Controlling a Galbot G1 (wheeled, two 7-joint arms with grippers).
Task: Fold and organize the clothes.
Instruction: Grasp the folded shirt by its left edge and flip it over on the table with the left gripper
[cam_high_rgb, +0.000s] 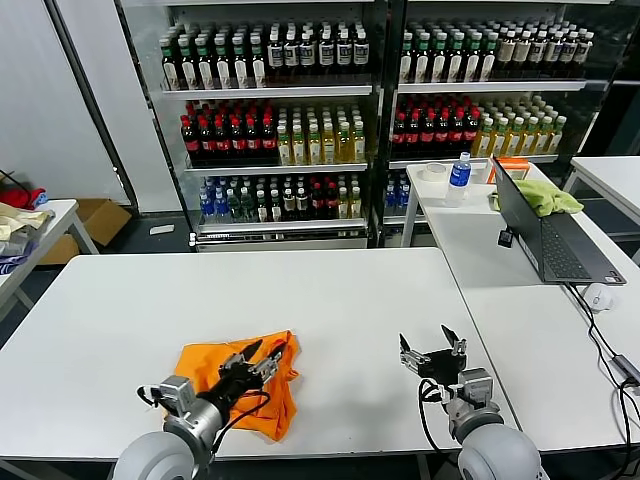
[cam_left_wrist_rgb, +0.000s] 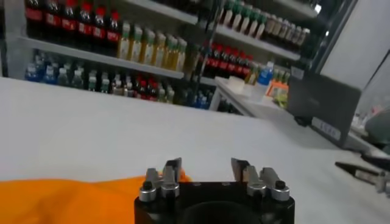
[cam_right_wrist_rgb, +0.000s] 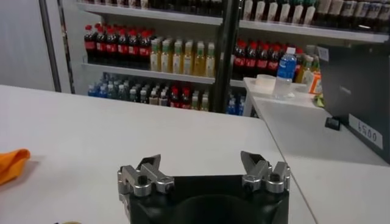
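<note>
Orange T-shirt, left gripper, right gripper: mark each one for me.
orange T-shirt (cam_high_rgb: 205, 362), head view, on the flat left part of the cloth.
left gripper (cam_high_rgb: 262, 357), head view, midway between its open fingers above the shirt.
right gripper (cam_high_rgb: 431, 345), head view, midway between its open fingers over bare table.

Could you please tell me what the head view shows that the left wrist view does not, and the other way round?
Only the head view shows the whole crumpled orange T-shirt, the right tool open over bare table, and the yellow-green cloth. Both views show the left tool with its jaws apart and nothing between them. Both show the T-shirt, laptop and drink shelves.
</note>
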